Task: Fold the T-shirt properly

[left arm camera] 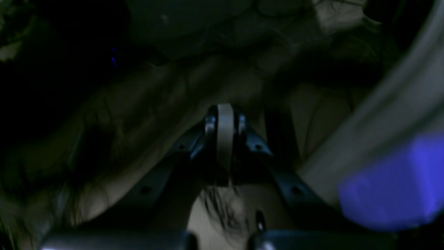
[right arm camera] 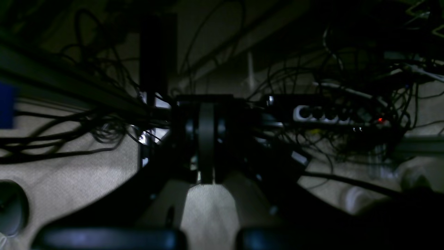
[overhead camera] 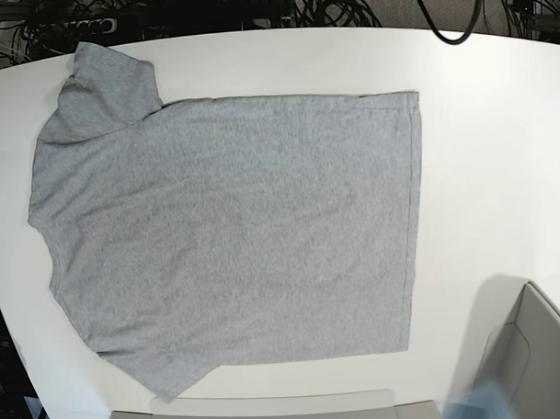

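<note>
The grey T-shirt (overhead camera: 230,234) lies spread flat, plain side up, on the white worktop (overhead camera: 494,147). Both tools (left tool (left arm camera: 225,133), right tool (right arm camera: 206,139)) are pressed together, holding nothing, away from it. A grab through only 1 layer could bunch the cloth and skew the fold.

Your base cam looks straight down on the white table (overhead camera: 479,120) from well above, taking in the whole T-shirt (overhead camera: 225,230). Both wrist cams sit right behind their closed fingers, looking along them into dark clutter (the right one faces tangled cables (right arm camera: 86,114)). Only the right wrist view shares anything recognizable with the base.
</note>
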